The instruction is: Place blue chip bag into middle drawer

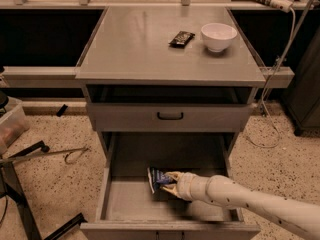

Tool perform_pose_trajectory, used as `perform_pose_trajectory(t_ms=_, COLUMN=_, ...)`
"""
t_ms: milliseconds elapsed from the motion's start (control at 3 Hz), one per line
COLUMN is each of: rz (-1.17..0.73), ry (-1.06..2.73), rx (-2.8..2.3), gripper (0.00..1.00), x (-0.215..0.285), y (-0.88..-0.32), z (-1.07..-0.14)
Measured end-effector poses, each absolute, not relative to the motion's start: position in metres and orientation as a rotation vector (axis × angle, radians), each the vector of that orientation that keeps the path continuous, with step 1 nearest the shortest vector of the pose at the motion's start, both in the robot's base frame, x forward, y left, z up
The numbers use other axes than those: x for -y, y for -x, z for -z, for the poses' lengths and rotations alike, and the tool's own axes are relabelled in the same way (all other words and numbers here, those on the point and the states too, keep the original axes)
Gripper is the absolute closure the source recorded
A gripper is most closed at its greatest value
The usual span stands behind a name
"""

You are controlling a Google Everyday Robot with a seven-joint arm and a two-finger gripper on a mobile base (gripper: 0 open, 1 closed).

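The blue chip bag [156,179] stands on edge inside the open middle drawer [129,202], over the middle of its grey floor. My gripper [169,182] reaches in from the lower right on a cream arm. It is opening at the bag's right edge. The bag's lower edge is at or just above the drawer floor; I cannot tell whether it touches. The arm hides the right part of the drawer floor.
Above the open drawer is a shallower closed drawer front with a black handle [170,116]. On the cabinet top lie a small dark brown wrapper [181,38] and a white bowl [218,36]. A plastic bin [11,125] and black stand legs [20,199] are on the floor at left. A cable [272,84] hangs at right.
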State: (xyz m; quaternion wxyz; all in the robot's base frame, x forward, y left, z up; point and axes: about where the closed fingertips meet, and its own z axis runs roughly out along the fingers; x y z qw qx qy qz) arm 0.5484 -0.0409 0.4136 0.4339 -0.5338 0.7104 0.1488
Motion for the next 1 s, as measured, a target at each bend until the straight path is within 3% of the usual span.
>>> perform_pose_trajectory(t_ms=333, rz=-0.371, ry=1.330, rx=-1.769, gripper=0.14, x=0.0409, y=-0.5484, z=-0.4136)
perform_pose_trajectory(t_ms=667, rz=-0.371, ry=1.330, rx=-1.769, gripper=0.00, x=0.0409, y=-0.5484, z=-0.4135)
perform_pose_trajectory(t_ms=1000, rz=-0.371, ry=1.330, rx=-1.769, gripper=0.00, x=0.0409, y=-0.5484, z=-0.4135)
